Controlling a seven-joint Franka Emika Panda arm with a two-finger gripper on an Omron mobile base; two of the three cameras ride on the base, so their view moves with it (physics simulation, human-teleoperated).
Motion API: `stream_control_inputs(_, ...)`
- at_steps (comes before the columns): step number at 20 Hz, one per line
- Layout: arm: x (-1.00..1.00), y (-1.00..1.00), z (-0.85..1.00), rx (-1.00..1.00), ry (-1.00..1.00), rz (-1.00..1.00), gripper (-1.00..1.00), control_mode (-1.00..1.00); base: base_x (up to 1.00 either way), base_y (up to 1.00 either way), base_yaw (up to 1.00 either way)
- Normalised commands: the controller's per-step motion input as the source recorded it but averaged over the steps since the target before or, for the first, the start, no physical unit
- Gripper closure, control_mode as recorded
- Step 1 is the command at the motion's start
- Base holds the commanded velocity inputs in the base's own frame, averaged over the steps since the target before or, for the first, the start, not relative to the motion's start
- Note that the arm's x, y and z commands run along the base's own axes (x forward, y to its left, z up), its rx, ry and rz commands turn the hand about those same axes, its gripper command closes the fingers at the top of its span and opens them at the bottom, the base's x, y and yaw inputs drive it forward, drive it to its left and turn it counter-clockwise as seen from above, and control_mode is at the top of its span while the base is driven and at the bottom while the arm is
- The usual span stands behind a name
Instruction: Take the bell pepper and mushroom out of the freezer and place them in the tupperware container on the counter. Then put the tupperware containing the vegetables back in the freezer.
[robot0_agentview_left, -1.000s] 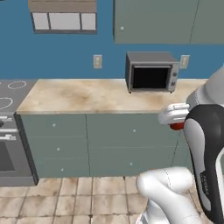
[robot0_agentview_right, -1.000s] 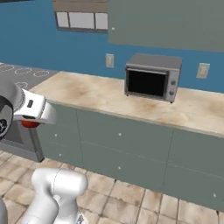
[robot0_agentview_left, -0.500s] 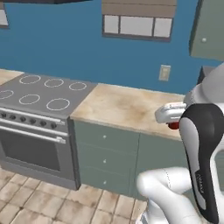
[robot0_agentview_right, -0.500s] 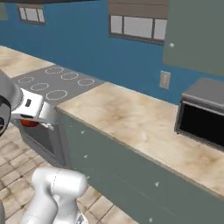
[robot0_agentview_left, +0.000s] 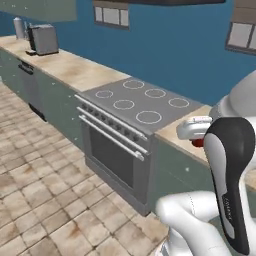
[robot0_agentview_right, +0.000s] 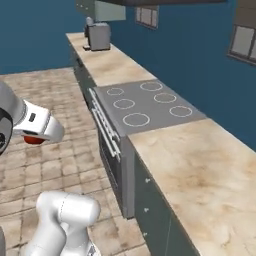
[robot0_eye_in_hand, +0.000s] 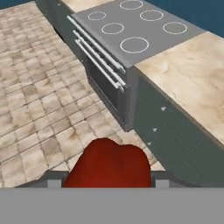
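My gripper (robot0_eye_in_hand: 106, 179) is shut on the bell pepper (robot0_eye_in_hand: 109, 162), a glossy red lump that bulges up between the two dark fingertips in the hand view. A sliver of the bell pepper (robot0_agentview_left: 198, 143) peeks from under the white hand in the left base view. In the right base view the bell pepper (robot0_agentview_right: 33, 139) hangs below the hand, over the tiled floor. The marbled beige counter (robot0_agentview_right: 200, 160) runs to the right of the stove, and the counter (robot0_eye_in_hand: 194, 74) lies ahead and to the right of the hand. The mushroom, freezer and tupperware container are out of view.
A grey stove (robot0_agentview_left: 135, 102) with ring burners and an oven door handle (robot0_eye_in_hand: 98, 59) sits between two counter stretches. A coffee machine (robot0_agentview_left: 42, 39) stands at the far end. Grey-green drawers (robot0_eye_in_hand: 170, 135) front the counter. Tiled floor (robot0_agentview_left: 40, 180) lies open to the left.
The whole picture has swept sideways as the base turned: the microwave and wall cabinets left view and the stove came in. The bell pepper stays in the gripper.
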Motion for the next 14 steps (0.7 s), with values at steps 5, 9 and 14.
stream_control_inputs(5, 0.00, 0.00, 0.00, 0.00, 0.00, 0.00, 1.00, 1.00, 0.67, 0.00, 0.85)
stream_control_inputs(9, 0.00, 0.00, 0.00, 0.00, 0.00, 0.00, 1.00, 1.00, 0.75, 0.00, 0.83)
stream_control_inputs(14, 0.00, 0.00, 0.00, 0.00, 0.00, 0.00, 1.00, 1.00, 0.94, 0.00, 0.76)
